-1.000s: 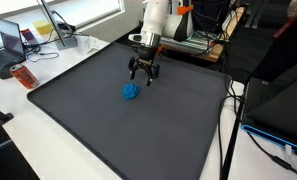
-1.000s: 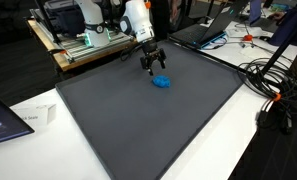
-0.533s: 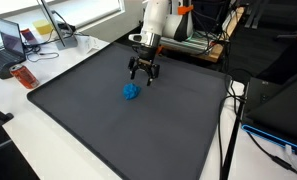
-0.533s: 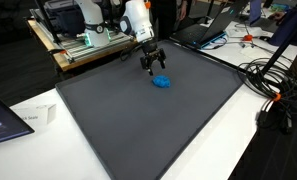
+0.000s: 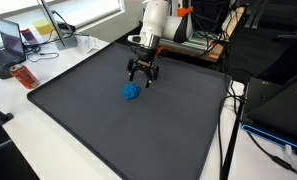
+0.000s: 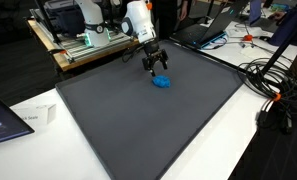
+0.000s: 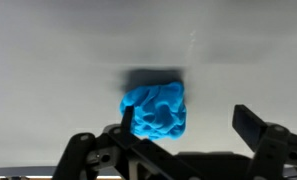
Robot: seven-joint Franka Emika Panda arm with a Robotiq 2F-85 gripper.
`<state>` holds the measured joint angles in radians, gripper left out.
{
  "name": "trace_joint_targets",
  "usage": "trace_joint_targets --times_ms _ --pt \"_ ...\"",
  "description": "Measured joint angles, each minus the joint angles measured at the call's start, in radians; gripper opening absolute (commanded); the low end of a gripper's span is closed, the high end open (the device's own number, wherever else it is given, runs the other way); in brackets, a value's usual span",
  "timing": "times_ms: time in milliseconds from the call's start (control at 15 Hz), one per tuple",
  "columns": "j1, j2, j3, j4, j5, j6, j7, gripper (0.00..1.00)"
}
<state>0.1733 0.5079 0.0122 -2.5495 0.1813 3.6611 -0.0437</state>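
A crumpled bright blue cloth (image 5: 132,92) (image 6: 162,81) lies on the dark grey mat (image 5: 118,130) (image 6: 148,125). My gripper (image 5: 143,78) (image 6: 156,68) hangs just above the mat beside the cloth, its jaws open and empty. In the wrist view the blue cloth (image 7: 156,108) sits a little left of centre between the black fingers (image 7: 250,123), closer to the left one, which may overlap its edge; my gripper (image 7: 188,125) holds nothing.
A laptop (image 5: 10,42), papers and a red object (image 5: 25,76) sit on the white desk beside the mat. A rack with equipment (image 6: 83,35) stands behind the arm. Cables (image 6: 273,75) trail at the mat's side. A white box (image 6: 33,117) lies near a corner.
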Motion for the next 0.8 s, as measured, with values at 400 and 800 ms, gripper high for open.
trace_joint_targets --times_ms 400,800 --pt "-0.004 0.046 -0.016 0.004 0.0 0.067 0.0 1.0" --pt "-0.005 0.091 -0.017 0.026 0.0 0.126 0.0 1.0"
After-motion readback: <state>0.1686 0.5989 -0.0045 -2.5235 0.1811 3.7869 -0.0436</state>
